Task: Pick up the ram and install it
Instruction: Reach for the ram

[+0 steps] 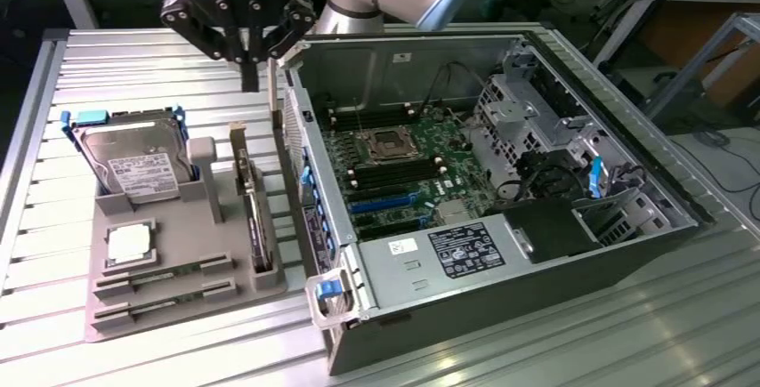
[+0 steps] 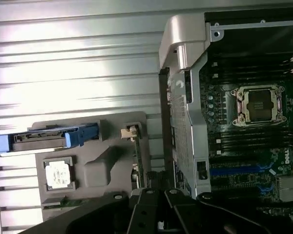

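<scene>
The ram [image 1: 160, 273] is a long, narrow green stick with small dark chips along it. It lies flat in a slot of the grey holder [image 1: 190, 245], at the end nearest the exterior view's bottom edge, its length running across that view. One more stick of the same kind lies in a parallel slot just beside it. The wrist view catches one as a thin green strip [image 2: 71, 201].
</scene>
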Tool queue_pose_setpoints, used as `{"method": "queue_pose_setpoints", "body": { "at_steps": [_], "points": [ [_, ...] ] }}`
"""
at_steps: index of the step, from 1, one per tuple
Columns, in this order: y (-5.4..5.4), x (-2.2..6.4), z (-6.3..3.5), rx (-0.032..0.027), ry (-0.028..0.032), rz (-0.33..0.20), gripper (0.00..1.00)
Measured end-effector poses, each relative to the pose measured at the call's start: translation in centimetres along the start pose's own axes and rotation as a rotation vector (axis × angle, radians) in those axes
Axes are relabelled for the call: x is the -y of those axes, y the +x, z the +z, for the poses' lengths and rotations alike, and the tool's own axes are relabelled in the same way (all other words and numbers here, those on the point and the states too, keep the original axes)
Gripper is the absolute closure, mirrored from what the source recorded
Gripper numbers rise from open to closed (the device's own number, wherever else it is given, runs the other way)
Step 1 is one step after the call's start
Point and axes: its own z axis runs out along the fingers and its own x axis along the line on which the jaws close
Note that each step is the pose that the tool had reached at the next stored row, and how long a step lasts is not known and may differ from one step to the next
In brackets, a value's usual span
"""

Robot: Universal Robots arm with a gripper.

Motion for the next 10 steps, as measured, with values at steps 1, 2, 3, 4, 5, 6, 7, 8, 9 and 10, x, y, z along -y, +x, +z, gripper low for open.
{"method": "queue_pose_setpoints", "body": {
  "at_steps": [1, 2, 3, 4, 5, 6, 7, 8, 9, 10],
  "points": [
    [1.5, 0.17, -0.05, -0.0001, 0.0001, 0.0, 0.89],
    [2.5, 0.27, -0.07, 0.0, 0.0, 0.0, 0.89],
    [3.2, 0.35, -0.1, -0.0001, 0.0001, 0.0, 0.89],
    [4.0, 0.43, -0.13, -0.0001, 0.0001, 0.0, 0.89],
    [4.5, 0.48, -0.14, -0.0001, 0.0, 0.0, 0.89],
    [4.9, 0.53, -0.14, 0.0001, 0.0, 0.0, 0.89],
    [5.6, 0.6, -0.18, -0.0002, 0.0002, 0.0, 0.89],
    [6.4, 0.69, -0.2, -0.0001, 0.0002, 0.0, 0.89],
    [7.6, 0.81, -0.24, -0.0001, 0.0002, 0.0, 0.89],
    [8.6, 0.92, -0.26, -0.0001, 0.0001, 0.0, 0.89]
  ]
}}
